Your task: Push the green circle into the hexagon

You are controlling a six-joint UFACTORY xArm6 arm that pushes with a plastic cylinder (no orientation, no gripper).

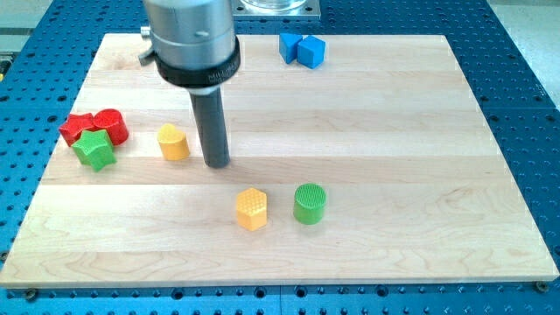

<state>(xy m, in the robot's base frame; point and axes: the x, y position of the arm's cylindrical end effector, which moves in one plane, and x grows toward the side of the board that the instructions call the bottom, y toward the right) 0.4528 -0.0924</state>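
Spanning nearly the whole view, the wooden board [367, 105] lies on a blue perforated table [525, 96]. The arm's grey cylindrical housing [191, 39] descends from the view's top and narrows into the dark rod, whose lower end, the tip [217, 164], rests on the board. No gripper is fitted, so there are no jaws to open or close; the tip touches no block.

Positions relative to the tip:

- Red blocks [96, 125]: two, pressed together, well off toward the view's left and slightly above. Their shapes cannot be made out with certainty.
- Blue blocks [302, 48]: two, touching each other, far toward the view's top and to the right.
- Green star [94, 150]: to the view's left, touching the lower edge of the red blocks.
- Green circle [310, 203]: below and to the view's right, standing apart from the tip.
- Yellow hexagon [252, 209]: below and slightly right, near the green circle's left side, with a small gap between them.
- Yellow rounded block [173, 142]: just beside the tip on the view's left, not touching.
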